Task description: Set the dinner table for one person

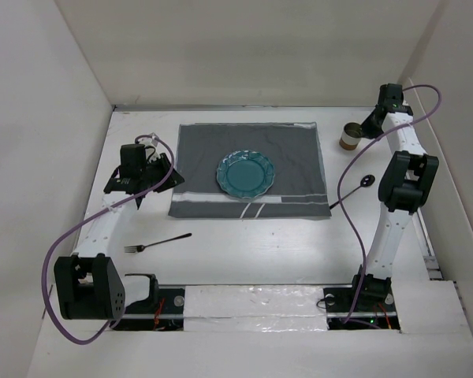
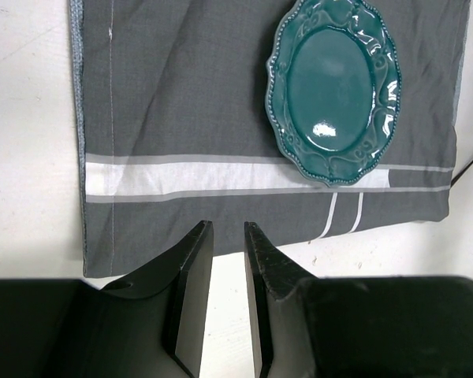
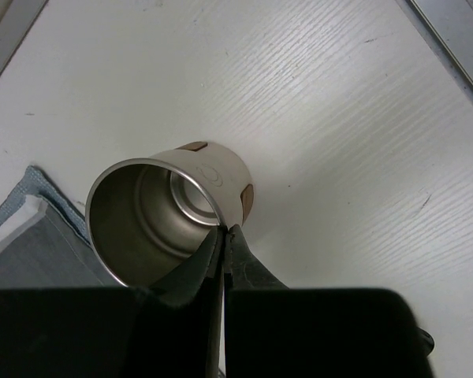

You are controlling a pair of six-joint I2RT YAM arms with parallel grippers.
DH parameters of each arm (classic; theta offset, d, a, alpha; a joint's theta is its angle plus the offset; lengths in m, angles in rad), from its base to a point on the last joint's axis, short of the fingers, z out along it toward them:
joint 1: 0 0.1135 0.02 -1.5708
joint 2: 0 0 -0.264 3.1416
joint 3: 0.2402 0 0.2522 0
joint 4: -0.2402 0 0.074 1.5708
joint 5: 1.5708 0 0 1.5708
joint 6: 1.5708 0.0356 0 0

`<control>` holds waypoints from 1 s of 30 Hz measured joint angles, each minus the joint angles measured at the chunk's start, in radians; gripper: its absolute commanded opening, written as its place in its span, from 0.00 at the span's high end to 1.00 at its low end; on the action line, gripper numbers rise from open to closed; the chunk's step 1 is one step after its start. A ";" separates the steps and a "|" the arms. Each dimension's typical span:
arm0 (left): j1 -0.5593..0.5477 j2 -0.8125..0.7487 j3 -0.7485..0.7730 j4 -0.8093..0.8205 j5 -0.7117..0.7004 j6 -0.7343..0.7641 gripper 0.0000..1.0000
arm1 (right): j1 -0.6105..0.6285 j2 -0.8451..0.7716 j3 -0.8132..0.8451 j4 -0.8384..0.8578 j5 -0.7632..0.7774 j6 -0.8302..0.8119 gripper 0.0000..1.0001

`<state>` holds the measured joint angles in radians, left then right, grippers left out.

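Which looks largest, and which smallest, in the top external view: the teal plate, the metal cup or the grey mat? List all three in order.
1. grey mat
2. teal plate
3. metal cup
All seem similarly far from the camera, so the order looks safe.

robot lab cell: bare white walls [image 1: 221, 47] around a white table [image 1: 244, 252], two cabled arms [image 1: 390, 228]
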<state>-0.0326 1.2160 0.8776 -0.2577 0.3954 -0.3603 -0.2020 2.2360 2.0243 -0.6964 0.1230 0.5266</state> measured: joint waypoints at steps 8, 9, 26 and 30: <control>0.000 0.000 0.000 0.000 0.004 0.000 0.81 | 0.036 -0.037 -0.008 0.008 0.005 -0.021 1.00; 0.000 0.000 0.000 0.000 0.005 0.000 0.80 | 0.050 -0.051 -0.008 0.008 0.005 -0.026 1.00; 0.000 -0.001 0.000 -0.001 0.013 0.000 0.80 | 0.298 -0.006 0.175 0.020 -0.079 -0.033 1.00; 0.000 -0.002 0.000 -0.001 0.012 0.000 0.81 | 0.294 0.057 0.189 0.014 -0.094 -0.021 1.00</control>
<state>-0.0326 1.2140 0.8780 -0.2588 0.4072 -0.3599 0.0925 2.2932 2.2135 -0.6819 0.0292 0.5060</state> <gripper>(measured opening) 0.195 0.026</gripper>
